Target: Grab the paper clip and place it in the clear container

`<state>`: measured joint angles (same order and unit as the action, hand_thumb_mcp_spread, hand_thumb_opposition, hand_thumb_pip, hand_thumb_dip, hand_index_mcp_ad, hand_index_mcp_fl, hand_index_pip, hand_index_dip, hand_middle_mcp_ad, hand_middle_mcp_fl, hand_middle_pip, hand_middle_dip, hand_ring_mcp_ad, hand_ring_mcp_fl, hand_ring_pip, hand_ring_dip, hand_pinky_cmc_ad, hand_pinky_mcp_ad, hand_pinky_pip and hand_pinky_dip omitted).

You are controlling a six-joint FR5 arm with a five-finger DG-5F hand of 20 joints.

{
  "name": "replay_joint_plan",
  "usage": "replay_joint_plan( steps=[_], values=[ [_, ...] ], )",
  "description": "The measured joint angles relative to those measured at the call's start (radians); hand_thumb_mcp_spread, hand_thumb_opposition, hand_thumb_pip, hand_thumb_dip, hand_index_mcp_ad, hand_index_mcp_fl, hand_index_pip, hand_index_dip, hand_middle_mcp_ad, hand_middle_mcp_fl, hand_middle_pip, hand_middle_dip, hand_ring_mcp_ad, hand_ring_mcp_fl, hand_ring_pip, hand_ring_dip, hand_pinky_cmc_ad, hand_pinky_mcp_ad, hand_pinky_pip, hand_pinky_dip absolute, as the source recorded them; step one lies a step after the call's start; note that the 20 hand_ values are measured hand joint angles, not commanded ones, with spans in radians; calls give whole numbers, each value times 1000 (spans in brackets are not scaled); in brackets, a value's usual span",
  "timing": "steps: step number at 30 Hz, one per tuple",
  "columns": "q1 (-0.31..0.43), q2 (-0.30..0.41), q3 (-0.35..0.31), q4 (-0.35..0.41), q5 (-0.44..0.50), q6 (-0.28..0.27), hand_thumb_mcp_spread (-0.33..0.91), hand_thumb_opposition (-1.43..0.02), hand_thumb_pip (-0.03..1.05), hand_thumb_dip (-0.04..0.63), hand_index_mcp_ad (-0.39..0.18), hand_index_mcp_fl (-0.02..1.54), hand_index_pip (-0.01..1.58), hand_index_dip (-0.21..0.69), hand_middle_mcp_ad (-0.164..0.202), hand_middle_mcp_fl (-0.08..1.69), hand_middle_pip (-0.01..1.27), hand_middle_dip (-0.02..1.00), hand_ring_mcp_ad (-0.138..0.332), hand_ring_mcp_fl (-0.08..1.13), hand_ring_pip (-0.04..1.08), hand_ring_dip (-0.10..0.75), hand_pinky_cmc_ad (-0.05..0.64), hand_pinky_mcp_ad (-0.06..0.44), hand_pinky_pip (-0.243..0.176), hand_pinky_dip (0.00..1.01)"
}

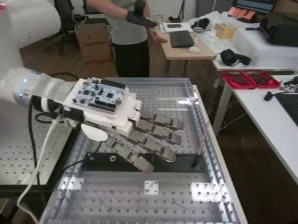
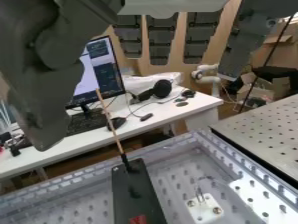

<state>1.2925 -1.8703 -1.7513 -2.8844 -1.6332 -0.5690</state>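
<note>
Over the perforated bench plate, the hand (image 1: 123, 121) is open in the high view, its fingers spread and straight with no object among them. The hand (image 2: 138, 42) also hangs into the wrist view, the thumb large at one side. A clear wall (image 1: 211, 150) borders the perforated plate, and its clear ribbed rim (image 2: 214, 148) appears in the wrist view; I cannot tell if this is the container. Thin metal wires (image 2: 199, 193) rise by a small white plate, possibly the paper clip. A faint thin mark (image 1: 178, 204) lies nearer the near end.
A black bar (image 1: 100, 162) lies beneath the fingers, with a thin stick (image 2: 110, 121) standing up from it. The small white plate (image 1: 151, 187) is beside the bar. Red trays (image 1: 249, 80) sit on a side table (image 1: 263, 112).
</note>
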Motion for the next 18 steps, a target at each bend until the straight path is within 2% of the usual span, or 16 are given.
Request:
replay_joint_plan(
  steps=[4,8,13,15,18],
  values=[
    [-44,-49,33,-6,-58,-18,283,-745,550,133,-37,38,138,16,44,5,122,175,134,2,120,94,332,281,-80,478],
    [-79,-90,66,-11,-112,-31,291,-745,564,162,-56,70,264,10,42,2,122,175,134,5,122,94,332,281,-80,478],
    [-130,-144,113,-12,-192,-44,326,-752,564,171,-75,94,483,12,45,2,122,175,134,5,126,94,335,281,-80,478],
    [-145,-162,127,-10,-220,-46,330,-752,600,176,-75,155,560,12,42,5,122,175,134,5,122,98,332,281,-80,478],
    [-162,-185,144,-3,-257,-48,333,-759,621,190,-86,157,689,3,45,5,122,175,134,5,126,94,335,281,-80,478]
  ],
)
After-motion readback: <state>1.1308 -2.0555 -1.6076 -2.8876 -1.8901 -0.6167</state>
